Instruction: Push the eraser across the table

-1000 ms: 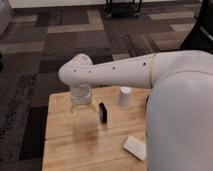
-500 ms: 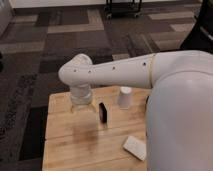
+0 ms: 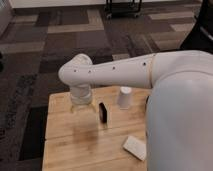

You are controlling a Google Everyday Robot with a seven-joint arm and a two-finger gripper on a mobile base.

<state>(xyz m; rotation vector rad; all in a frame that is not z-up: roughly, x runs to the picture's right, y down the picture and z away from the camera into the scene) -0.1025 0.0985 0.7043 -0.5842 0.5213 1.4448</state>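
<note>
A light wooden butcher-block desk (image 3: 75,150) of pale plank strips fills the lower half of the camera view, standing on a carpet floor (image 3: 60,40) patterned in dark brown and grey patches. A thick white robot arm (image 3: 115,72) reaches in from 3 o'clock, runs leftward above the far part of the desk and bends down at a rounded elbow. Below that bend the gripper (image 3: 83,111) hangs over the desk's far-left part, pointing straight down; how high its tips are over the wood cannot be told. Its fingers stand spread apart, released, with bare wood showing between them and nothing grasped.

The small, nearly black rectangular eraser (image 3: 103,112) sits on the desk just beside the gripper in the view, at its 3 o'clock, with its long side running from 12 towards 6 o'clock. A narrow strip of wood seems to separate it from the nearer finger, but how the two compare in height cannot be told.

A white tapered cup (image 3: 125,97), narrower at the top, stands on the desk near the eraser at its 1 o'clock, and is clearly larger than the eraser. A flat white rectangular pad (image 3: 135,146) lies tilted on the wood at the eraser's 5 o'clock, well apart from it and close to the robot's bulky white body (image 3: 180,125), which covers the desk's right side. Beyond the desk, at 12 o'clock in the view, a dark-framed cart (image 3: 122,7) stands on the carpet.
</note>
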